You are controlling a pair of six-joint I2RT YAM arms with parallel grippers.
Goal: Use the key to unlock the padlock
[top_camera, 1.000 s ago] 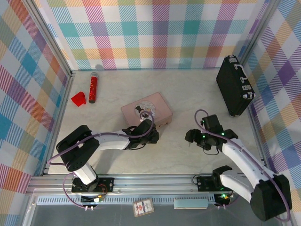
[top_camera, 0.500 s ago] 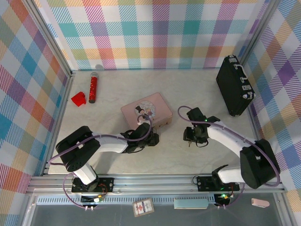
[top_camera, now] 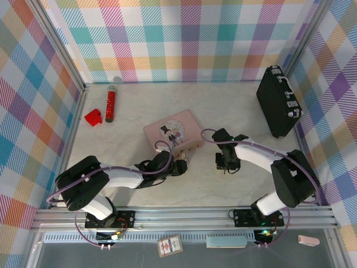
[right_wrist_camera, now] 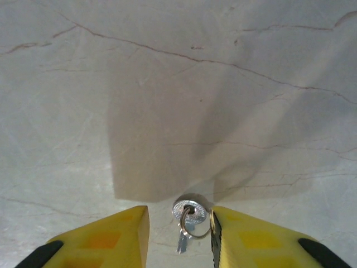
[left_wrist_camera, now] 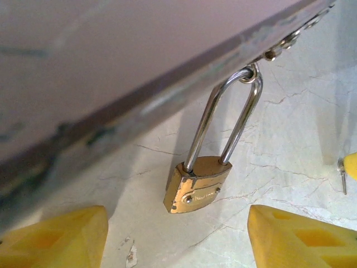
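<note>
Left gripper (left_wrist_camera: 178, 226): released, my fingers stand wide either side of the padlock (left_wrist_camera: 196, 187) without touching it. The padlock hangs down, its shackle hooked to the pink tin (left_wrist_camera: 111, 67). Right gripper (right_wrist_camera: 179, 223): narrowly parted, it straddles the key (right_wrist_camera: 188, 215) and is not clamped on it.
</note>
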